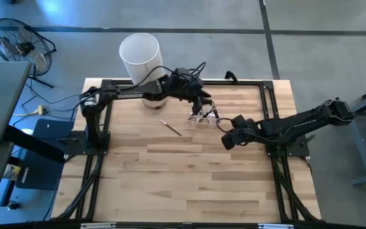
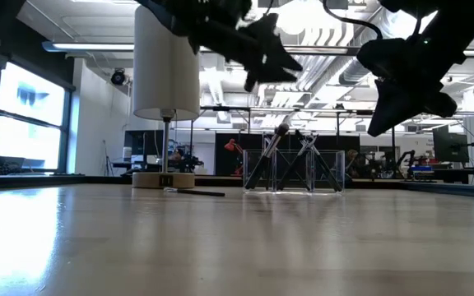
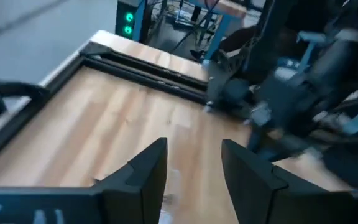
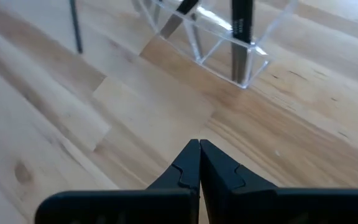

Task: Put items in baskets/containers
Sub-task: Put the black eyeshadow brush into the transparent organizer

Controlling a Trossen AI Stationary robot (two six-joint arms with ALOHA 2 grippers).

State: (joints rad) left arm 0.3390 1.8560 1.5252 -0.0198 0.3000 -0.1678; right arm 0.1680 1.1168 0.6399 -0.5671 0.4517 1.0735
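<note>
Behind the clear holder (image 1: 203, 117), left of the open left pincer (image 1: 203, 102), stands a white cylinder (image 1: 140, 57).

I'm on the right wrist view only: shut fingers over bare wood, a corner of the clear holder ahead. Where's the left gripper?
Observer: The left gripper hangs above the clear holder, its fingers apart and empty.
Operator: Any brushes left on the table?
Observer: One brush lies flat on the table, on the left arm's side of the holder.
Operator: Anything else near it?
Observer: A tall white cylinder stands beyond it, at the far edge.
</note>
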